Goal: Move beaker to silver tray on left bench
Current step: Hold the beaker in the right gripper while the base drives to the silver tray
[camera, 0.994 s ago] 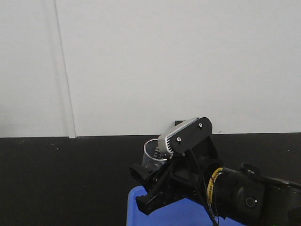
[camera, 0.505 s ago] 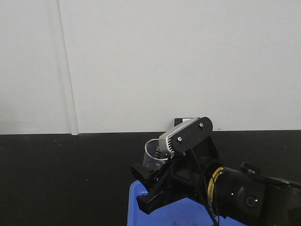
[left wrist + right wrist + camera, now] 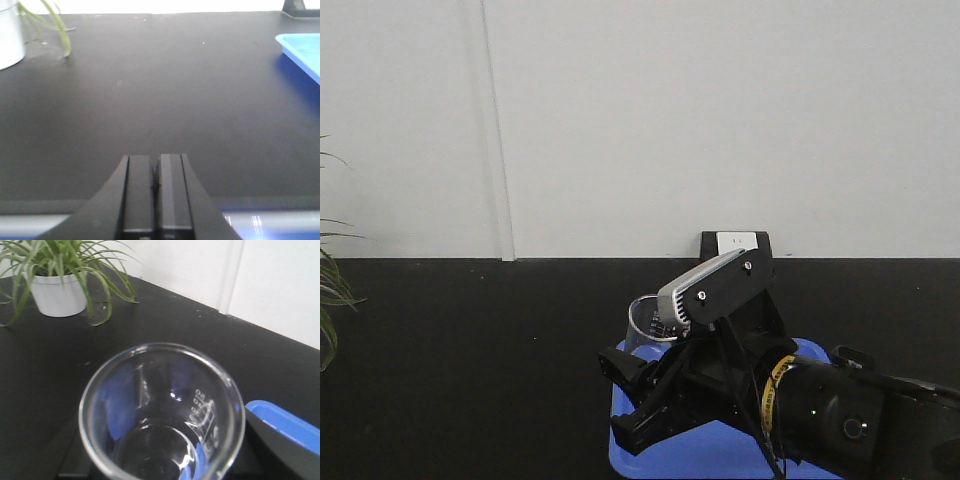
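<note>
Front view, centre: the beaker (image 3: 640,325) shows only a sliver of rim and wall, with the wrist housing (image 3: 712,290) covering the rest. The right wrist view's bottom edge cuts off its base. The blue tray (image 3: 710,452) runs off the bottom edge, and the plant (image 3: 332,293) off the left.

Right arm (image 3: 860,425): matte black casing. A silver-grey ribbed camera housing (image 3: 692,291) sits on a black plate with two small silver screws (image 3: 746,265). Below and right of the housing are a yellow band with black markings (image 3: 770,385), thin black cables (image 3: 757,410), a tiny green indicator light (image 3: 814,411) and a round recessed bolt (image 3: 851,427). The left gripper (image 3: 155,160) has two flat black fingers (image 3: 140,195) on a flared black base.
</note>
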